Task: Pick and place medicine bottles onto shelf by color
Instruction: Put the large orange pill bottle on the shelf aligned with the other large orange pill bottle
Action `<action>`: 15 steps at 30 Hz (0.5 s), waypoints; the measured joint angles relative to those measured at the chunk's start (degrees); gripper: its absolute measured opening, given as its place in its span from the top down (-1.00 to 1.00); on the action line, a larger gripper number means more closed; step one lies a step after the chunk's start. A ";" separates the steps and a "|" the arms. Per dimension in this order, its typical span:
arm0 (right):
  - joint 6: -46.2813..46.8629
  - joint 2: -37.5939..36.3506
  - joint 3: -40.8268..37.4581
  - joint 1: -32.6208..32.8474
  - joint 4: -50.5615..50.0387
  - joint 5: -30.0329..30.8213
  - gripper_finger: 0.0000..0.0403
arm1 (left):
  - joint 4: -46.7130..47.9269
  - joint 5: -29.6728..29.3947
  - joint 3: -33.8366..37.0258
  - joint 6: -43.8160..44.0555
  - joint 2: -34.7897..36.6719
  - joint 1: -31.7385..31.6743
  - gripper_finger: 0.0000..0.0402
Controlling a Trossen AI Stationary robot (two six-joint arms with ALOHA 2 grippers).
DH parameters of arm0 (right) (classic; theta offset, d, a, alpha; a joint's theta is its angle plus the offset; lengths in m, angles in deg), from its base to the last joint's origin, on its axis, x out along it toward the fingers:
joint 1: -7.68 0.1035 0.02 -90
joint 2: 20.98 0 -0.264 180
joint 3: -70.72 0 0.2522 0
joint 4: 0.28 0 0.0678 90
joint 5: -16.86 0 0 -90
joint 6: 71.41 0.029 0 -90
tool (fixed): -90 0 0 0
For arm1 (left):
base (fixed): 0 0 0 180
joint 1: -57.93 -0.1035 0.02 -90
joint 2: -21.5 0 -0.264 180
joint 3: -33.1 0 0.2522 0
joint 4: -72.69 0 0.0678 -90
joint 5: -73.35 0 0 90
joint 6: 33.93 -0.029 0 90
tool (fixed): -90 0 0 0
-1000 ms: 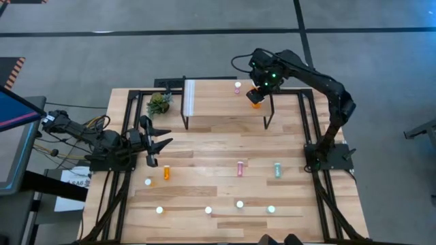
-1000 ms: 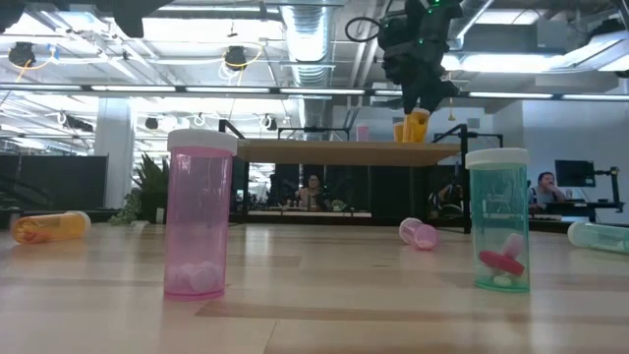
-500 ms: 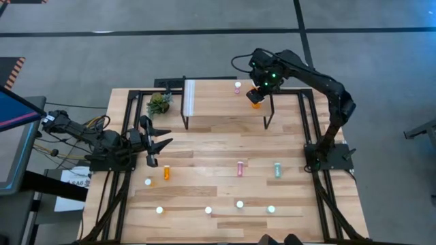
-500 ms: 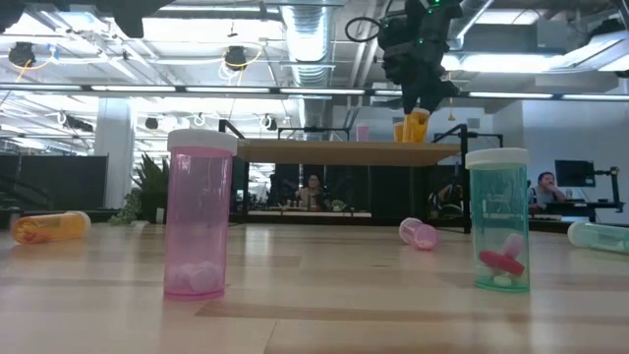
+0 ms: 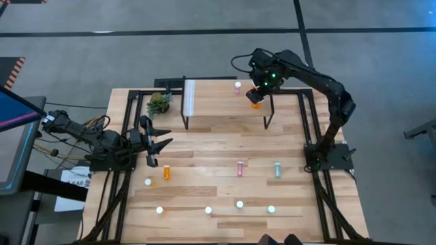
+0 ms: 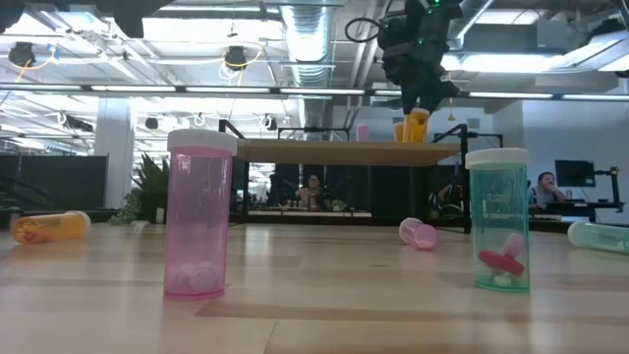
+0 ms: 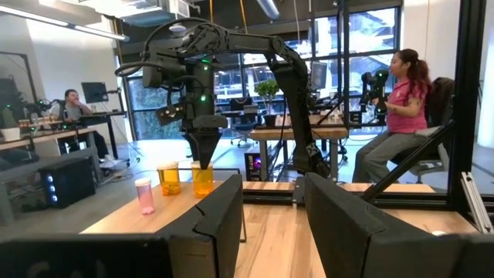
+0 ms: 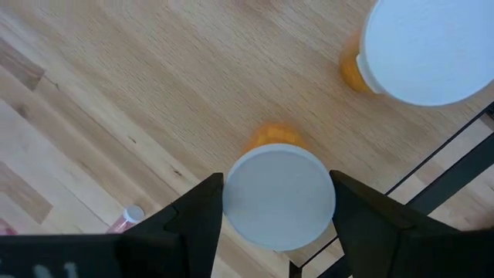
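The shelf point(image 5: 218, 102) stands at the table's far side. A pink medicine bottle point(image 5: 238, 87) and an orange one point(image 8: 423, 50) stand upright on it. My right gripper point(image 5: 256, 95) points down over the shelf's right end, shut on a second orange bottle point(image 7: 202, 180) beside the first. My left gripper point(image 5: 155, 144) waits open near the table's left edge with nothing between its fingers point(image 7: 224, 212). More bottles stand or lie on the near half of the table. My right gripper pinches the orange bottle's white cap point(image 8: 279, 197) between its two fingers point(image 8: 202, 212), one on each side of the cap's rim. The fingers come from above, pointing down. The bottle stands upright with its bottom on the shelf point(image 6: 334, 149).
On the table lie an orange bottle point(image 5: 167, 172), a pink one point(image 5: 240, 168) and a teal one point(image 5: 277, 169). Several white-capped bottles stand near the front edge point(image 5: 208, 210). A small plant point(image 5: 159, 103) stands left of the shelf. People sit in the room beyond.
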 joint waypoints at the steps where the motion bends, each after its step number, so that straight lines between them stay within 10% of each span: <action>1: 0.02 0.00 0.00 0.02 0.00 -0.02 -0.17 | 0.00 0.00 0.00 0.00 0.00 0.00 0.36; 15: -0.03 0.04 -0.04 0.04 0.63 0.02 -0.22 | 0.03 0.00 0.02 -0.02 0.00 0.02 0.36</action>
